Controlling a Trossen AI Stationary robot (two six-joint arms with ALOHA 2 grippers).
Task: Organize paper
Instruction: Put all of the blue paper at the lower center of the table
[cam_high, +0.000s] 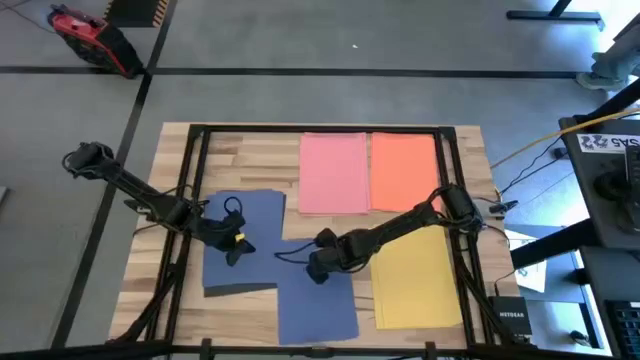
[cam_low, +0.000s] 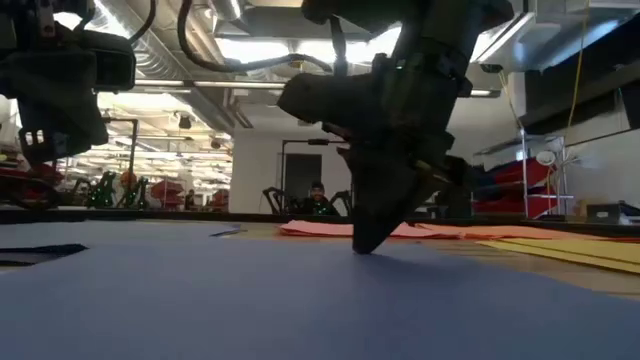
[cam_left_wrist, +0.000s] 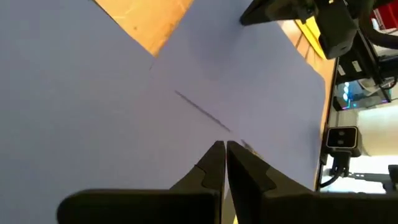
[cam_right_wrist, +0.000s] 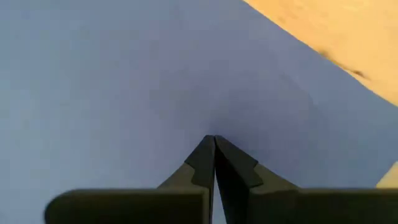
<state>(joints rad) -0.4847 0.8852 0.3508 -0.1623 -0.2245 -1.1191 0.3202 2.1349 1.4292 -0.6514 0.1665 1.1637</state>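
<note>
Lower centre of the high view: two blue sheets, one (cam_high: 243, 243) at lower left with a dark sheet (cam_high: 240, 288) showing at its bottom edge, the other (cam_high: 315, 290) overlapping it. Pink (cam_high: 333, 172) and orange (cam_high: 403, 170) sheets lie side by side at upper centre; a yellow sheet (cam_high: 415, 278) lies at lower right. Right gripper (cam_high: 316, 272), fingers together, presses its tips on the second blue sheet. Left gripper (cam_high: 236, 250), fingers together, sits over the first. Risk, as judged: a dragged tip may buckle one sheet or carry its neighbour along through the overlap.
</note>
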